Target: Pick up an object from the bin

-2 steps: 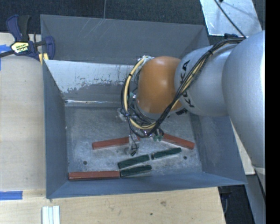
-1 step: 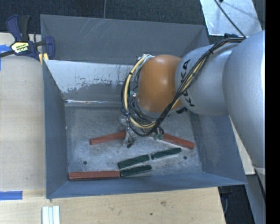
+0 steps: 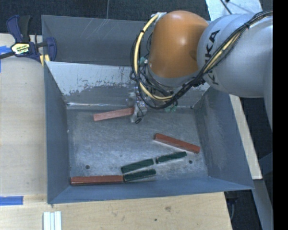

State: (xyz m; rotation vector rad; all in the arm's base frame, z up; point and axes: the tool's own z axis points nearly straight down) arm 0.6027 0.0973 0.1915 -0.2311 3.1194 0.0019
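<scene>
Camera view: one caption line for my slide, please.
Gripper at the right end of a reddish-brown stick by the bin's back wall; other brown and green sticks lie nearer the front.

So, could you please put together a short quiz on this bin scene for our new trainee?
1. True or false: the gripper is over the front left corner of the bin.
2. Which thing lies nearest the gripper? A. a yellow cup; B. the reddish-brown stick by the back wall; C. a blue ball.
3. How many dark green sticks lie in the bin's front half?

Key: 1 false, it is near the back wall; 2 B; 3 three.
</scene>
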